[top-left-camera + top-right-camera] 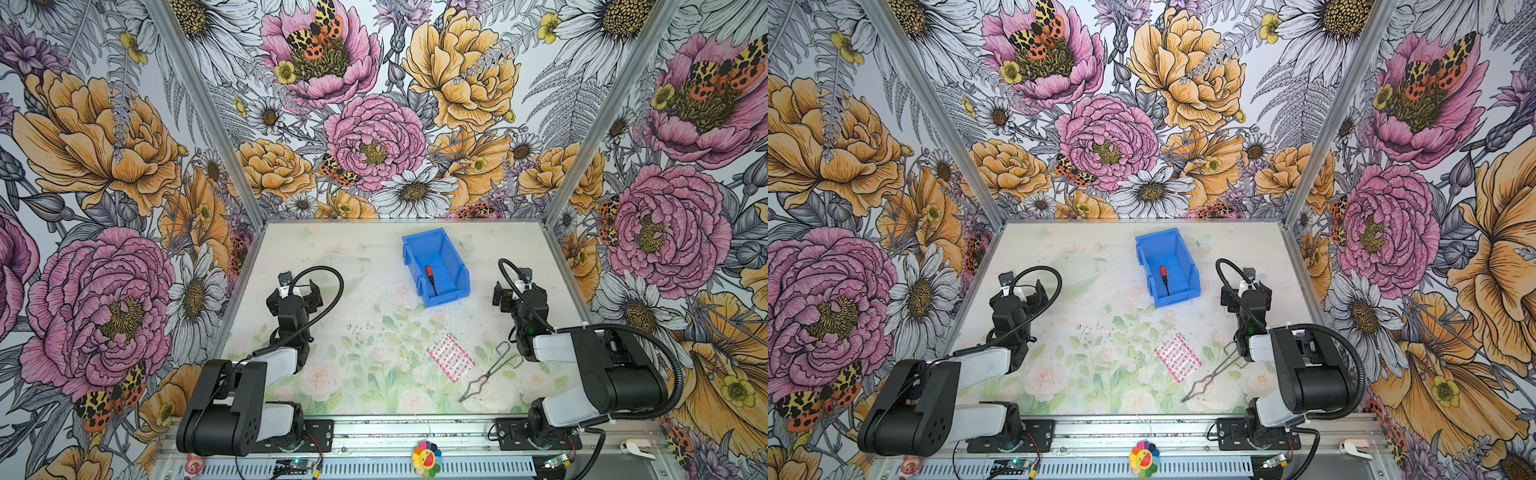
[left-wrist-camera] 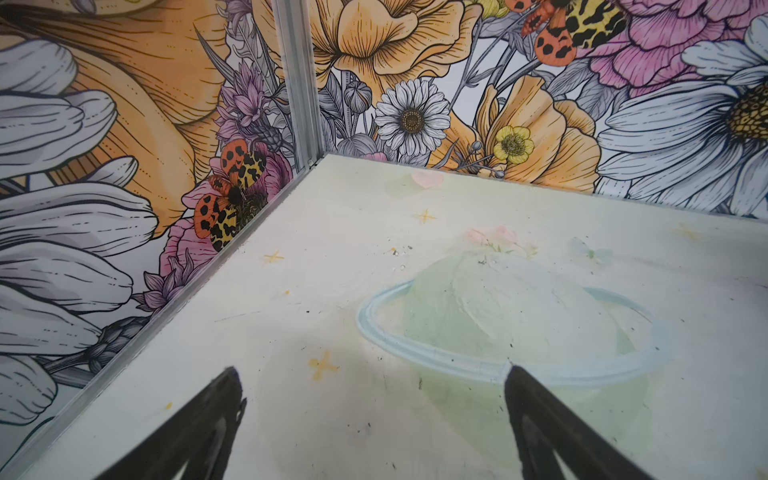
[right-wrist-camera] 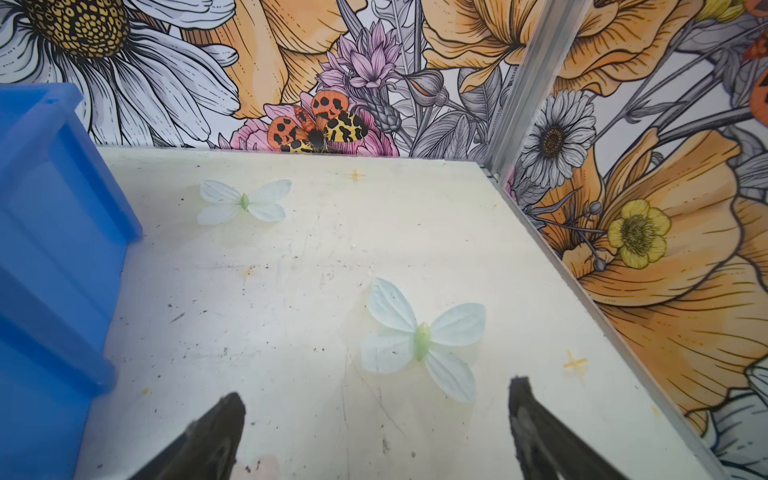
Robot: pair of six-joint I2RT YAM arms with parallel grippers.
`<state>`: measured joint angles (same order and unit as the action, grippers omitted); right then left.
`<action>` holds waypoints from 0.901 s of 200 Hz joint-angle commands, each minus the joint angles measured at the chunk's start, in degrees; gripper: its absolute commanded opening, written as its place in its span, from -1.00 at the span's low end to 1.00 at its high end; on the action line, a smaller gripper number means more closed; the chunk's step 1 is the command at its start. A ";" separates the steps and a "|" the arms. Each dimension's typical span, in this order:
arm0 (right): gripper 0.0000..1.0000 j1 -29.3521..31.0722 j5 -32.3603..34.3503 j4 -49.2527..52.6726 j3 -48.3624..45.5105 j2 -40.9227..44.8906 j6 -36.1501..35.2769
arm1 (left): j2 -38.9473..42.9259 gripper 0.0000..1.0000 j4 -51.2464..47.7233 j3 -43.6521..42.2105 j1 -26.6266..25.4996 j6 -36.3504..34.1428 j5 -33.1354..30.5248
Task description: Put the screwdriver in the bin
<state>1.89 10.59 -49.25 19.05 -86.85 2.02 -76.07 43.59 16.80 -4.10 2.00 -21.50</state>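
Rail (image 1: 374, 436) and arm bases line the bottom edge of both top views, with a rainbow flower toy (image 1: 427, 454) fixed at centre. Just above, at lower right of the floral table (image 1: 332, 291), silver wire tongs (image 1: 490, 370) lie slanted beside a pink patterned packet (image 1: 451, 363), both loose and untouched.

At mid-frame the two arms reach up the picture. The left gripper (image 1: 295, 293) hovers at centre left with its jaws spread as wide as they go, holding nothing. The left wrist view shows its two dark fingertips (image 2: 232, 374) far apart over bare tabletop, facing the cage corner. The right gripper (image 1: 517, 293) sits at centre right, equally wide and empty. In the right wrist view its fingertips (image 3: 517, 384) frame painted pale butterflies, with the bin's (image 3: 54, 232) blue outer wall at the left edge of that picture.

Between the two, and slightly higher in the frame, stands the bin (image 1: 420, 235) (image 1: 1156, 235). The screwdriver (image 1: 430, 279) (image 1: 1164, 279) lies flat on its floor, red-orange handle toward the top of the picture and dark shaft pointing down toward the low front lip. It lies up and to the right of the left gripper and up and to the left of the right gripper, well apart from both.

Beyond, flowered walls (image 1: 374, 124) fill the upper frame.
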 commanded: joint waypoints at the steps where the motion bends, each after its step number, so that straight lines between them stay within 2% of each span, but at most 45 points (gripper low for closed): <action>1: 0.99 -0.40 -1.17 -1.71 2.38 -0.80 0.95 | -2.59 0.97 6.70 1.48 1.29 -1.31 1.90; 40: 0.99 -1.27 -2.01 -0.72 3.17 -1.03 1.65 | -8.83 0.97 13.74 1.25 2.68 -0.63 3.85; 79: 0.99 -2.13 -3.15 0.10 3.64 -1.22 2.35 | -12.89 0.97 16.80 1.47 3.32 -0.50 5.29; 110: 0.99 -2.46 -3.39 0.37 3.74 -1.22 2.55 | -12.54 0.97 12.13 3.58 3.64 -0.37 6.21; 180: 0.99 -2.49 -3.48 0.11 3.54 -1.03 2.54 | -12.78 0.97 11.69 4.08 3.00 -1.46 6.76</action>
<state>-0.36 7.75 -48.58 21.41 -87.48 3.60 -88.66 55.33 19.79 -0.95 1.48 -16.36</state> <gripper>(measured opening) 0.995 0.986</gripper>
